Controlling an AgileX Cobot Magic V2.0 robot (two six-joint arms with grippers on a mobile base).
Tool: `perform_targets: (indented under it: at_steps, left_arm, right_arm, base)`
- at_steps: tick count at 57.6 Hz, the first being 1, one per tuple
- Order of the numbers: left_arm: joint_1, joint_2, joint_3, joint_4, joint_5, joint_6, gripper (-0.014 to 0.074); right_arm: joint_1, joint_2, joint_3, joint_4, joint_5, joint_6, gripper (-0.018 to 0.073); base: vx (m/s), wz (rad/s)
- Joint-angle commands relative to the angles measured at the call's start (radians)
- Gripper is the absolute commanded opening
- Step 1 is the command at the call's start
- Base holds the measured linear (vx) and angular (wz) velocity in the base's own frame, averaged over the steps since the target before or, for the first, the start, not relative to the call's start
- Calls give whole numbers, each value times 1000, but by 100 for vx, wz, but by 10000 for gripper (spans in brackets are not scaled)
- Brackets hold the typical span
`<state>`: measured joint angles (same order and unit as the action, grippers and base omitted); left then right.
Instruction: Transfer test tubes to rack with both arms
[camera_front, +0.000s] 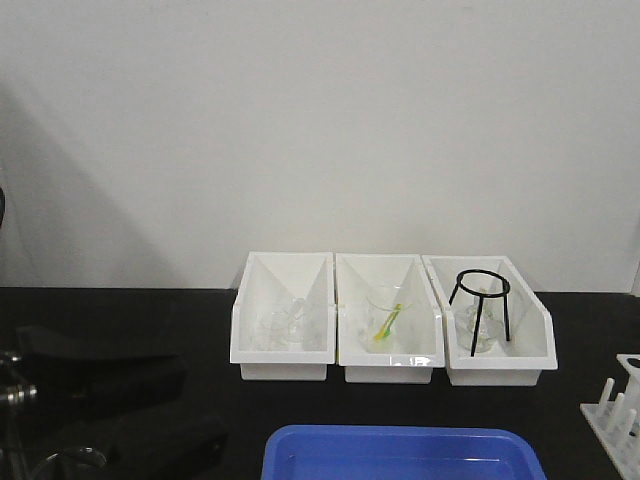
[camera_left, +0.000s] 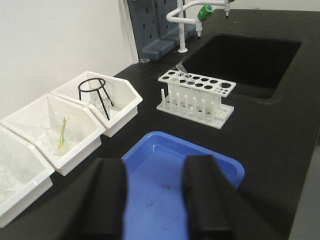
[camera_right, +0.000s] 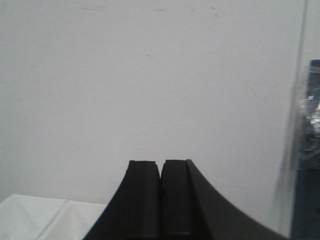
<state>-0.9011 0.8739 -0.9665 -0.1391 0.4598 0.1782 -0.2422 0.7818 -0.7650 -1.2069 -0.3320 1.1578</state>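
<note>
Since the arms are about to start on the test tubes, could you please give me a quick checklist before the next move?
1. Left gripper open, nothing between its fingers: ok.
2. Right gripper open for a grasp: not ok, fingers closed together.
3. Rack upright on the counter: ok.
4. Rack holes free: mostly; one test tube leans in a back hole.
5. Blue tray holding further tubes: cannot tell.

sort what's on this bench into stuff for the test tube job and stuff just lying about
For the job: rack; test tube leaning in it; left gripper; right gripper.

Lying about: blue tray; white bins; black tripod stand; sink; tap.
</note>
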Motion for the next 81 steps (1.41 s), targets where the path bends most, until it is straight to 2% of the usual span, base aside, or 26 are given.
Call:
perform_targets:
  at_steps: [1,3,5,10,27,59,62,68,70,75,78,81]
  left_arm:
    - [-5,-6,-30,-10,-59,-6,143]
    - [-5,-6,-30,-10,-53,-6,57]
    - [-5,-6,-30,-10,-50,-6,-27]
    - [-5,-6,-30,-10,-50,-8,-22]
    - [-5,-6,-30,-11,17,-8,-20]
    - [-5,-6,-30,-9,30,-6,-20]
    - [-5,-6,-30,60,28,19,-20]
    - [-5,-16,5,289,-23,9,-20]
    - [-1,-31,40,391,-70,-29,-20]
    - [44,-84,137,553,-156,-178,-20]
    - [94,-135,206,595,-188,-294,-20]
    - [146,-186,268,589,-196,-371,-20]
  right_arm:
    - [53,-69,-27,-360,-102,405,-9]
    - [67,-85,-27,-499,-167,533,-8]
    - [73,-97,-26,-579,-217,621,-8]
    - [63,-111,6,-576,-322,737,-8]
    - [61,-133,39,-574,-177,738,-7]
    - [61,-133,39,-575,-175,737,-7]
    - [61,-133,39,-575,-175,737,-7]
    - [61,-133,39,-575,-175,737,-7]
    - [61,-133,39,-575,-175,737,-7]
    - [61,-133,39,-575,-175,737,-7]
    - [61,-133,39,-575,-175,737,-7]
    - [61,-133,39,-575,-175,737,-7]
  base:
    - [0,0]
    - [0,0]
    - [0,0]
    - [0,0]
    - [0,0]
    - [0,0]
    - [0,0]
    - [0,0]
    - [0,0]
    - [0,0]
    - [0,0]
    - [0,0]
